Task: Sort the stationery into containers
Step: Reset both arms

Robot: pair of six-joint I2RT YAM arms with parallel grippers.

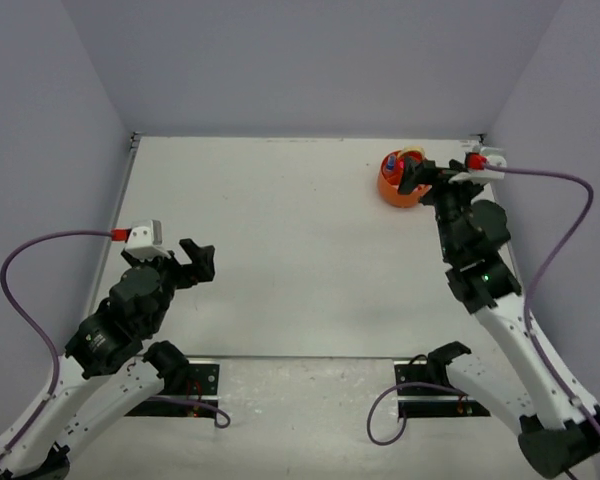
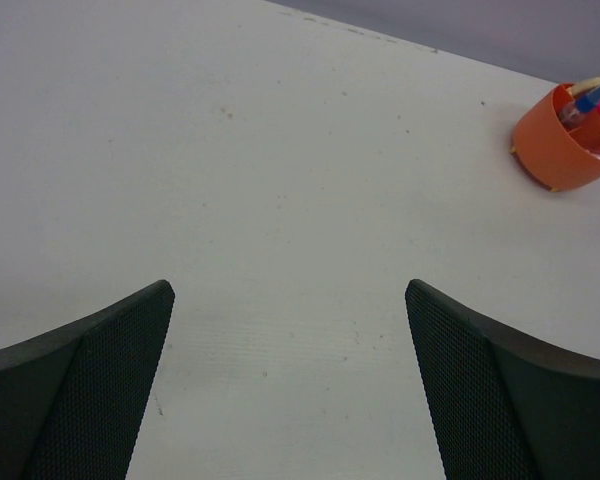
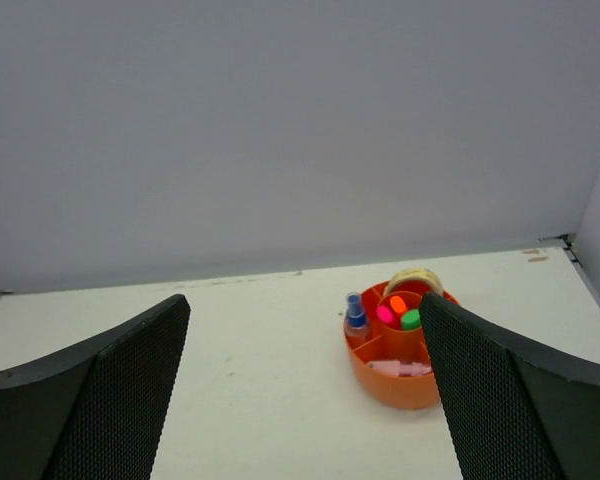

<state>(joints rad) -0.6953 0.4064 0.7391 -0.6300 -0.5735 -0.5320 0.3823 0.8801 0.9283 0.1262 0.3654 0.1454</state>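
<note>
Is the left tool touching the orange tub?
Apart. The top view shows a wide stretch of table between the left tool and the orange tub.

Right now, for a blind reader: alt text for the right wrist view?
A round bright orange plastic tub holds three neon-capped highlighters, a clear blue-topped bottle, a roll of tan tape and a pink eraser. The open right gripper frames it.
</note>
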